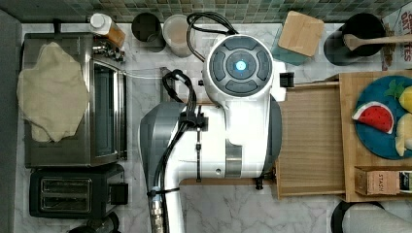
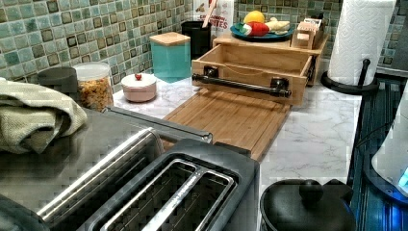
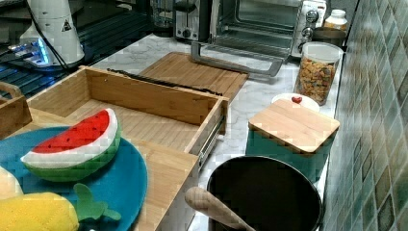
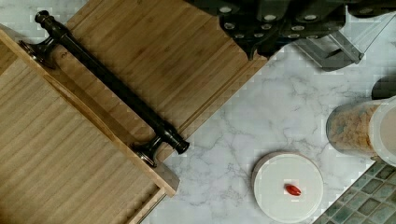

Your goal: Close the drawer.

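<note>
The drawer (image 2: pixel 250 65) is pulled well out of its wooden cabinet (image 2: pixel 269 43), its fine-lined floor bare, its long black bar handle (image 2: pixel 240 84) facing the cutting board (image 2: pixel 231 118) that lies on the marble desk (image 2: pixel 317 134) just in front of it. Judging from that, nothing of the closing is done yet: the whole push back in is left, and nothing touches the handle.

In the top view the white arm (image 1: pixel 228 121) hangs over the board and the drawer's front edge, hiding the handle, while the drawer floor (image 1: pixel 311 141) runs out to the top view's right, toward the blue plate (image 1: pixel 374 141) with the watermelon slice (image 1: pixel 374 116). The wrist view picks up what that one hides: the handle (image 4: pixel 107 84) clear along its length, both end posts visible, and the dark gripper (image 4: pixel 280 28) off over the board's far corner, well apart from the bar. Its fingers are closed.

The right view offers the metal slide rail (image 3: pixel 211 137) along the drawer's side and the toaster oven (image 3: pixel 260 24) with its door down beyond the board. The left view gives the drawer's front face square on.
</note>
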`<state>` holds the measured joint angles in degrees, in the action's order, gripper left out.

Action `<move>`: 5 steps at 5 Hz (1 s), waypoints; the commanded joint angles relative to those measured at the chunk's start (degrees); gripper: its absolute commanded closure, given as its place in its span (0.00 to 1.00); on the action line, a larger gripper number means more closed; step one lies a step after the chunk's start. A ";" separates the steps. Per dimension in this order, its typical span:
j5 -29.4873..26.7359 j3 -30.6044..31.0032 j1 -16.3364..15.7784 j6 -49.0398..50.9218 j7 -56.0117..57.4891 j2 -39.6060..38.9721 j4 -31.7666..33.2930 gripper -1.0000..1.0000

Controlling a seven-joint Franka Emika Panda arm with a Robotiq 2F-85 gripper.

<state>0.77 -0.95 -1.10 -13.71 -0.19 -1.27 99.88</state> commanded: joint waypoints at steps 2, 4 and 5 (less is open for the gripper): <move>0.01 0.01 -0.02 -0.64 0.00 -0.11 -0.73 1.00; 0.31 1.38 -1.37 -8.64 6.44 5.22 10.31 1.00; -1.10 1.65 -1.50 -11.26 15.42 6.41 13.82 1.00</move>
<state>0.92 -0.97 -1.54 -25.81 8.27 -0.10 109.72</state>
